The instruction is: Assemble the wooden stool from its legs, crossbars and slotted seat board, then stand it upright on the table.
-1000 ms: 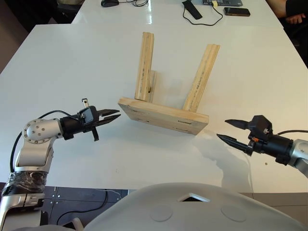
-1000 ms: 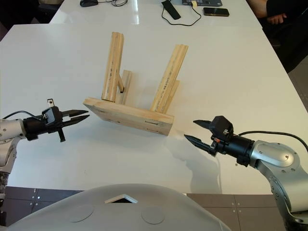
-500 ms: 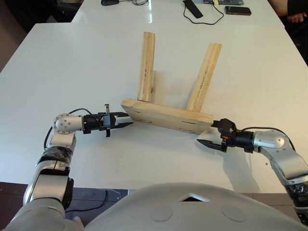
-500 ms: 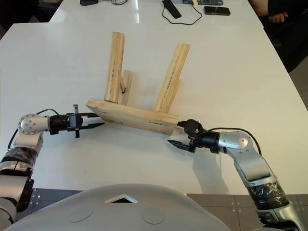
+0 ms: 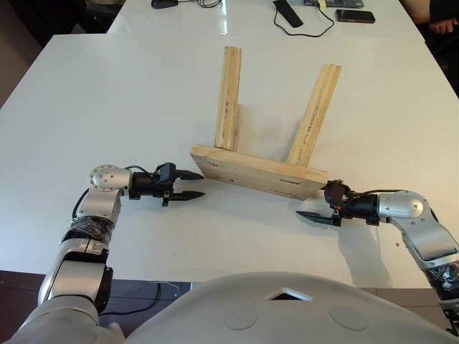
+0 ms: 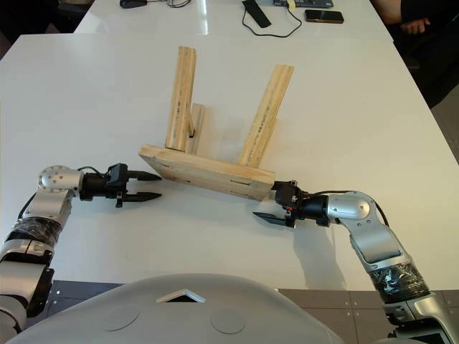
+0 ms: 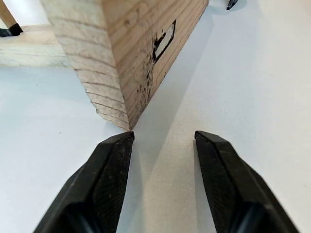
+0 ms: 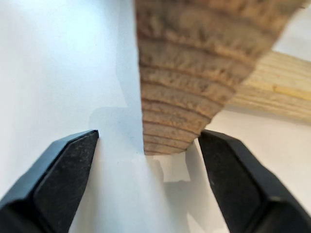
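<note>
White table (image 5: 107, 107) nearest; 2nd white table (image 5: 237, 21) butted vs its far edge. On 2nd: dark mouse (image 5: 163, 4) to L, black slab (image 5: 286, 13) w/ cable (image 5: 331, 24) mid, dark phone (image 5: 353, 16) to R.

Office or meeting room, long white tables (image 5: 86, 93), computer mouse (image 5: 163, 4) and phone (image 5: 353, 17) at the far end

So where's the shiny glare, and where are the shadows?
Left eye view: glare on the far table; soft shadow beneath the right gripper. Left wrist view: the board throws a grey shadow toward the left gripper. Right wrist view: faint shadow under the board's end.
</note>
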Available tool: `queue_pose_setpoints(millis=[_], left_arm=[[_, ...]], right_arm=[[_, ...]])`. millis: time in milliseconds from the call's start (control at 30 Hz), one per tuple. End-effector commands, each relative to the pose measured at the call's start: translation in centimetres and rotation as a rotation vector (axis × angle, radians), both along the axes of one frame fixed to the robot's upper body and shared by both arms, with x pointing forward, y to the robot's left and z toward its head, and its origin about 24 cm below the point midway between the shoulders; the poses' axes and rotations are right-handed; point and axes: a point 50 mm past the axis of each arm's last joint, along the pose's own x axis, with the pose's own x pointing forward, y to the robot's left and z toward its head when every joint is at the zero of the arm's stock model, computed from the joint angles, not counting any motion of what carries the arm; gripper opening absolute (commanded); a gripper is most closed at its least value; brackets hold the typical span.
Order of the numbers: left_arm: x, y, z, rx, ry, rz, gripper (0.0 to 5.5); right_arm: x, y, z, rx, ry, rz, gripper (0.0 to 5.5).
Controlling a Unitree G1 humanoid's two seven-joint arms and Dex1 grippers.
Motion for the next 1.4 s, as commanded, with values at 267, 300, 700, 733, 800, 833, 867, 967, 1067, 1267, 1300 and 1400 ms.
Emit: queue_pose_setpoints(millis=[267, 300, 700, 733, 800, 833, 867, 967, 1067, 1267, 1300, 1400], left_arm=[[2.4, -0.7, 1.3, -0.057, -0.061, 0.044, 2.32], [2.4, -0.9, 1.2, -0.062, -0.059, 0.034, 2.32], [-0.5, -0.6, 0.5, -0.058, -0.001, -0.024, 2.32], [-1.1, -0.4, 0.5, -0.054, 0.007, -0.028, 2.32], [-2.0, -0.2, 0.5, -0.050, 0.021, -0.036, 2.32], [-2.4, -0.2, 0.5, -0.052, 0.027, -0.037, 2.32], [-2.8, -0.2, 0.5, -0.053, 0.030, -0.036, 2.32], [-2.7, -0.5, 0.7, -0.054, 0.034, -0.047, 2.32], [-2.4, -0.7, 0.9, -0.053, 0.031, -0.052, 2.36], [-1.9, -0.9, 1.0, -0.045, 0.018, -0.067, 1.65], [-2.0, -0.9, 1.1, -0.046, 0.017, -0.068, 1.45], [-2.1, -0.9, 1.1, -0.051, 0.024, -0.078, 1.35]], right_arm=[[-0.9, 0.2, -0.8, -0.014, 0.050, -0.005, 3.70], [-0.9, 0.2, -0.8, -0.014, 0.051, -0.003, 3.70], [-0.4, -0.4, -0.6, -0.026, 0.055, 0.010, 3.70], [-0.6, -0.5, -0.6, -0.027, 0.055, 0.002, 3.70], [-0.8, -0.5, -0.5, -0.025, 0.054, -0.010, 3.70], [-0.8, -0.5, -0.4, -0.022, 0.053, -0.011, 3.70], [-0.7, -0.4, -0.3, -0.016, 0.051, -0.009, 3.70], [-0.7, -0.1, -0.2, -0.003, 0.047, -0.009, 3.70], [-0.5, 0.2, 0.0, 0.008, 0.041, -0.006, 3.43], [-0.7, 0.1, 0.2, 0.006, 0.047, -0.003, 2.58], [-0.8, 0.1, 0.2, 0.006, 0.048, -0.003, 2.39], [-0.9, 0.0, 0.3, 0.011, 0.057, -0.006, 2.02]])
